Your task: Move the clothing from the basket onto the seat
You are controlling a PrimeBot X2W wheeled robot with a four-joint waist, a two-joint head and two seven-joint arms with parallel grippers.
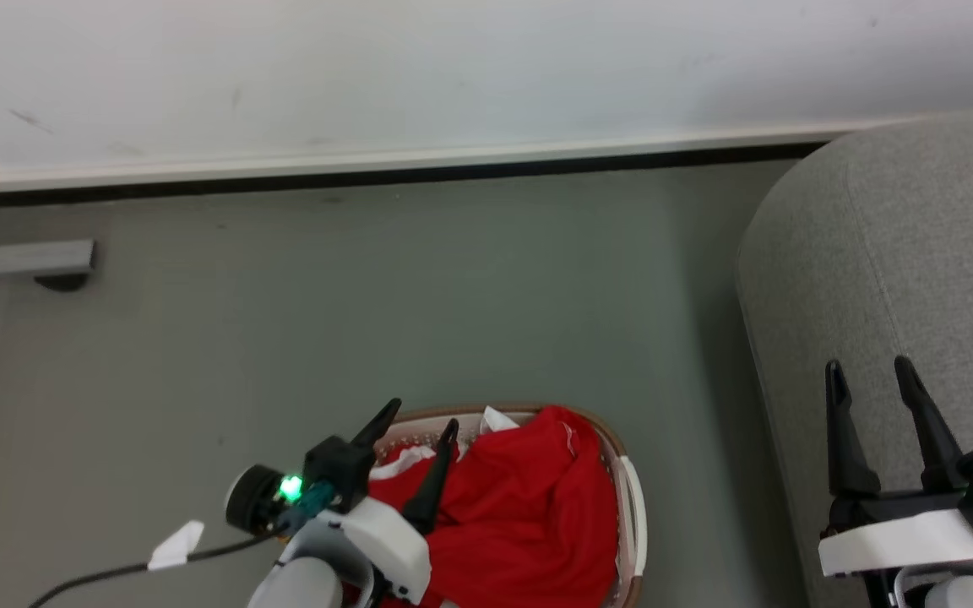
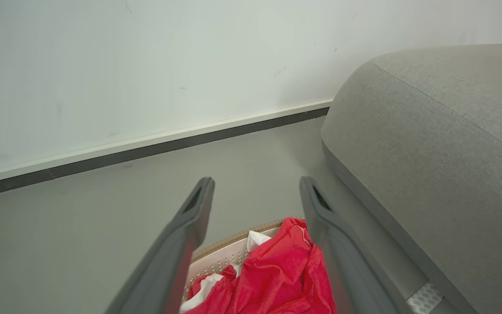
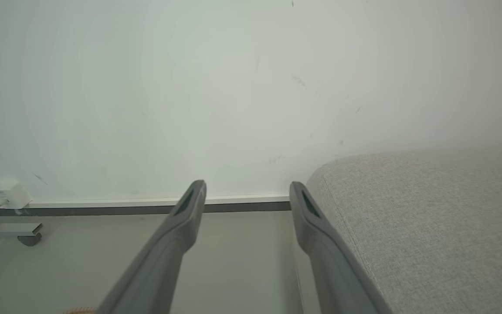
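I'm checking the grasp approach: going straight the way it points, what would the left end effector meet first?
Probably nothing close: the left end effector aims past the basket rim, over the floor towards the wall. The clothing lies below that line.

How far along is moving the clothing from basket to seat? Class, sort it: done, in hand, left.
Done: nothing; all visible clothing lies heaped in the basket, and the seat's visible part is bare. In hand: the left gripper hangs over the basket, jaws open, gripping nothing; the right gripper is open over the seat. Left: grasp, lift, carry over.
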